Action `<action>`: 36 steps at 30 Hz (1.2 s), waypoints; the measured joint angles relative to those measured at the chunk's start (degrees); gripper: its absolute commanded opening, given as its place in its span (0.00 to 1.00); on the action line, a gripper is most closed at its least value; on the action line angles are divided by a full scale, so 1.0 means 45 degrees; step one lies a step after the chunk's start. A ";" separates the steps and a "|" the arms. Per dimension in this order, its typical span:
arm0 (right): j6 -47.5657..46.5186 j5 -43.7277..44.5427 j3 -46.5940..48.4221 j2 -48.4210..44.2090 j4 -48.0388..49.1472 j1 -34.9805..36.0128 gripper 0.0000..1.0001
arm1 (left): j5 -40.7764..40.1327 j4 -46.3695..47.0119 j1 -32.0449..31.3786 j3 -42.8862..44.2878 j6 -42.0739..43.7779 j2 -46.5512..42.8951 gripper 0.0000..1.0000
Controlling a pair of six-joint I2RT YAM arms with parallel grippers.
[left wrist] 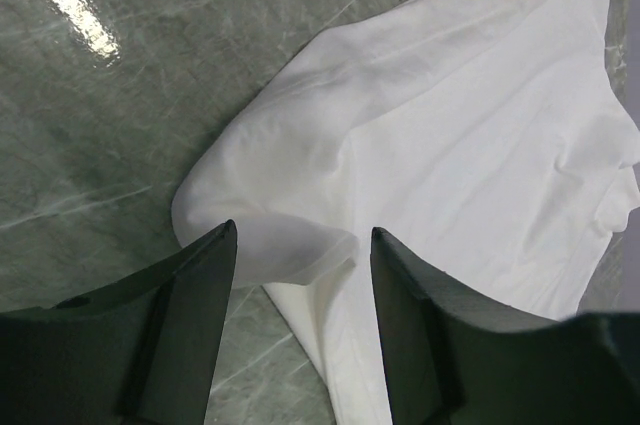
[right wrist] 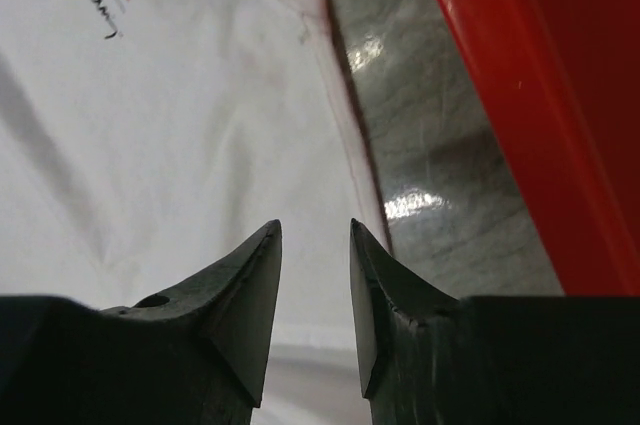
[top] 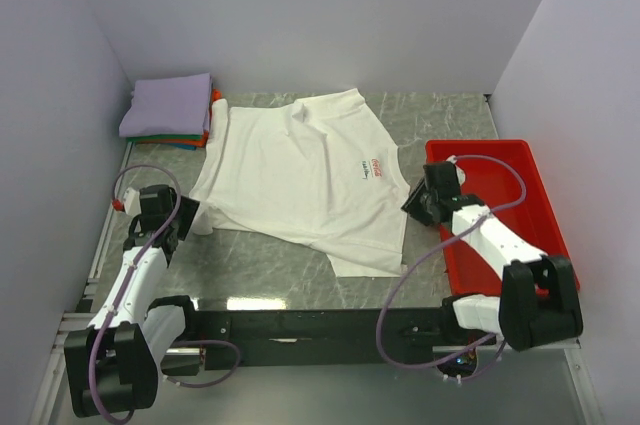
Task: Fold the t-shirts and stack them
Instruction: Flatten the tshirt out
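Note:
A white t-shirt (top: 300, 180) lies spread on the table with a small red chest logo (top: 372, 170) facing up. My left gripper (top: 187, 218) is open at the shirt's bottom hem. In the left wrist view the gripper (left wrist: 302, 235) has its jaws wide apart on either side of the hem's folded edge (left wrist: 290, 245). My right gripper (top: 411, 203) is at the shirt's right edge. In the right wrist view it (right wrist: 314, 230) is open with a narrow gap, low over the white cloth (right wrist: 180, 125). A stack of folded shirts (top: 168, 110), lavender on top, sits at the back left.
A red plastic tray (top: 500, 205) stands at the right of the table, close beside my right arm; its wall shows in the right wrist view (right wrist: 540, 95). A strip of grey marbled table (right wrist: 420, 145) lies between shirt and tray. Walls enclose the left, back and right.

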 measured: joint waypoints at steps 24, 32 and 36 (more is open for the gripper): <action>-0.0894 0.2268 0.4352 0.6450 -0.0355 -0.0015 0.39 | 0.1224 0.0185 0.0000 0.0107 0.0505 -0.0121 0.62; -0.1054 0.2176 0.4352 0.6450 -0.0389 -0.0015 0.02 | 0.1224 0.0209 0.0000 0.0180 0.0578 -0.0165 0.61; -0.1088 0.2142 0.4352 0.6411 -0.0437 -0.0015 0.00 | 0.1224 0.0204 0.0000 0.0180 0.0583 -0.0185 0.61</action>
